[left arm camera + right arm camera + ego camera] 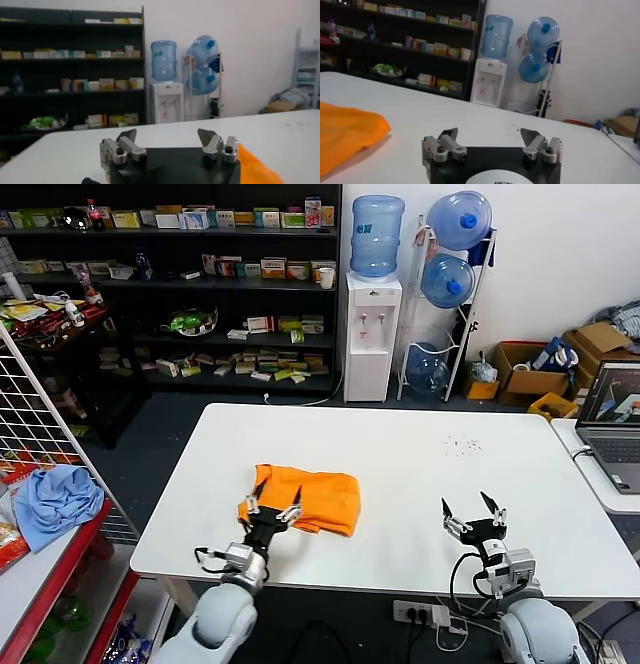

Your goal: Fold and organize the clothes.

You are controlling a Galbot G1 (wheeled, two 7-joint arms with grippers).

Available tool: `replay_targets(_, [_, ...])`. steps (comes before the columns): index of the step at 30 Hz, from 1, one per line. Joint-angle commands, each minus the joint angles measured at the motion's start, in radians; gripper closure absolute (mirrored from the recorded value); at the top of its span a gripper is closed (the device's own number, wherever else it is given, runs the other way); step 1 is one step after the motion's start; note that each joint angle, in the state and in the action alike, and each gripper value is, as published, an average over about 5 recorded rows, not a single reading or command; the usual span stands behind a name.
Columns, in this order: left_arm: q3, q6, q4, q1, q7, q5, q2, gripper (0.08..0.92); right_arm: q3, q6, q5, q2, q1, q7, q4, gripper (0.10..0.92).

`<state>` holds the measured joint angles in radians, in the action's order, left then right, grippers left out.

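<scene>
The orange T-shirt (pixel 305 497) lies folded into a compact bundle on the white table (pixel 400 454), left of centre near the front edge. My left gripper (pixel 277 497) stands open at the bundle's front left corner, with nothing between its fingers. In the left wrist view the left gripper (pixel 167 136) shows empty jaws spread wide, and a strip of the orange shirt (pixel 252 167) lies beside it. My right gripper (pixel 473 510) hovers open over bare table at the front right, well apart from the shirt. The right wrist view shows the right gripper (pixel 489 135) empty, with the orange shirt (pixel 347 135) off to one side.
A light blue cloth (pixel 55 499) lies on the red shelf rack at my left. A laptop (pixel 615 422) sits on a side table at the right. A water dispenser (pixel 372 334), bottle rack and stocked black shelves stand behind the table. Bare tabletop lies between the grippers.
</scene>
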<state>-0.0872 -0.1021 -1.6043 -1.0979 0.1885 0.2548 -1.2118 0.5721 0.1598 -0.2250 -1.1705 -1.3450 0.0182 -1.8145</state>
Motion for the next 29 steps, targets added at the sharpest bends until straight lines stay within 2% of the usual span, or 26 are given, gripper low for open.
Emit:
replay_targets(1, [-0.301, -0.073, -0.06, -0.204, -0.095, -0.133, 0.162, 0.177, 0.159, -0.006, 0.089, -0.132, 0.004, 0.135, -0.004, 0.203])
replay_targets(5, [-0.344, -0.031, -0.063, -0.217, -0.133, -0.116, 0.17, 0.177, 0.202, 0.009, 0.084, -0.15, 0.008, 0.155, -0.007, 0.203])
replay_targets(11, [-0.378, 0.015, -0.082, -0.208, -0.171, -0.105, 0.144, 0.177, 0.22, 0.014, 0.08, -0.174, 0.007, 0.159, -0.015, 0.203])
replay_targets(29, [-0.373, 0.002, -0.037, -0.187, -0.129, -0.117, 0.071, 0.177, 0.141, 0.008, 0.12, -0.19, 0.018, 0.133, -0.005, 0.203])
